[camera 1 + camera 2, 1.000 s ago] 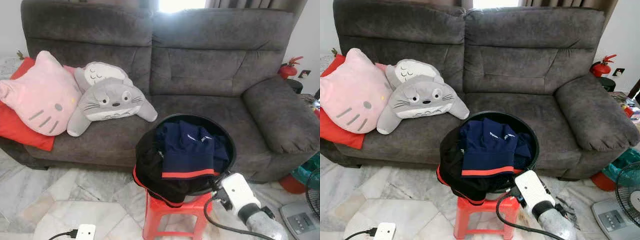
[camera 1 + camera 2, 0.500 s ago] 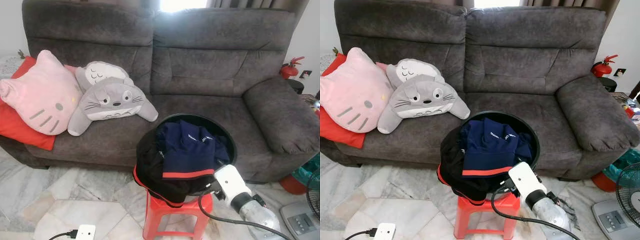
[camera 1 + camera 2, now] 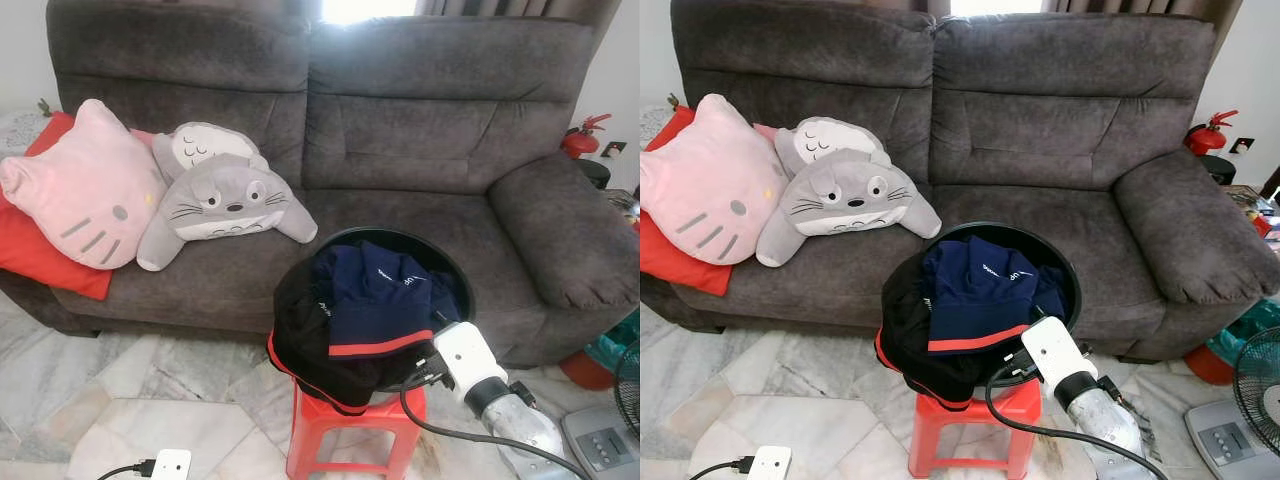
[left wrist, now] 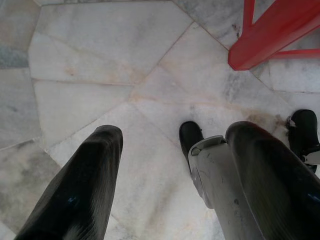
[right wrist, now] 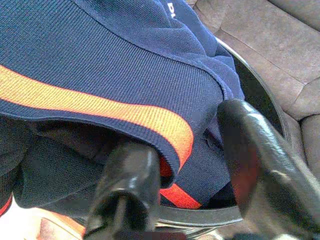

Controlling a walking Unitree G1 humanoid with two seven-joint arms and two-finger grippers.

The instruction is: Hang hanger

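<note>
A grey sofa [image 3: 400,130] spans the room above a pale marble floor [image 3: 120,400]. On its seat at nine o'clock sit a pink cat cushion [image 3: 85,185] and a grey plush [image 3: 220,200]. At six o'clock a red stool [image 3: 345,435] bears a black basket [image 3: 1065,275] heaped with a navy garment [image 3: 375,300]. The right gripper [image 5: 195,175] is at the basket's rim, jaws spread, one finger under the garment's orange-striped hem. In the left wrist view the left gripper [image 4: 170,175] hangs apart-fingered over the floor. I cannot make out the hanger.
</note>
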